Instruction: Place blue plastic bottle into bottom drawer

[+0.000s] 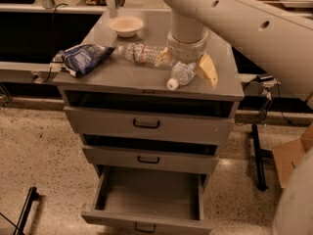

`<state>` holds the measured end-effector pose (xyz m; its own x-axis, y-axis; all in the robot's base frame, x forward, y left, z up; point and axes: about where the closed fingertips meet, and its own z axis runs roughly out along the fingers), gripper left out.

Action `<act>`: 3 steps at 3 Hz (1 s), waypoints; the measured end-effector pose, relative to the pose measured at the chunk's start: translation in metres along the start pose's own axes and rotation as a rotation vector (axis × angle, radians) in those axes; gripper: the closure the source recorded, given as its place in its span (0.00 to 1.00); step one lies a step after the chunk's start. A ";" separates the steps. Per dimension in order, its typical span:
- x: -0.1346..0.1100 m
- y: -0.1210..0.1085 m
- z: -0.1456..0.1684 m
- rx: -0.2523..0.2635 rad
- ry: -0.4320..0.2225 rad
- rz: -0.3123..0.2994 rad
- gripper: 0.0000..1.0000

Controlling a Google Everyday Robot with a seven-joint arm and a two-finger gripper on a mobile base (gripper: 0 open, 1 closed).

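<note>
The blue plastic bottle (181, 74) lies on its side on the grey cabinet top (122, 75), near the front right, with its white cap toward the front edge. My gripper (186, 65) points down over it, open. One tan finger (164, 58) is on the bottle's left and the other tan finger (208, 71) on its right. The wrist hides the bottle's rear part. The bottom drawer (146, 222) is pulled out and empty, directly below.
A slimmer clear bottle (139, 52) lies just left of the gripper. A dark blue chip bag (84, 58) and a pale bowl (126, 26) sit further left and back. The two upper drawers stand slightly ajar. A black stand (257, 153) and a cardboard box (293, 153) are at the right.
</note>
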<state>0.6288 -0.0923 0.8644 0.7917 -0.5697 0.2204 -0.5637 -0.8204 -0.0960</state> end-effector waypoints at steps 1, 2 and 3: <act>0.006 -0.009 0.021 -0.031 0.023 -0.010 0.00; 0.017 -0.012 0.039 -0.058 0.037 0.008 0.00; 0.023 -0.013 0.046 -0.065 0.050 0.004 0.00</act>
<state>0.6650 -0.0965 0.8259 0.7777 -0.5687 0.2681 -0.5823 -0.8123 -0.0340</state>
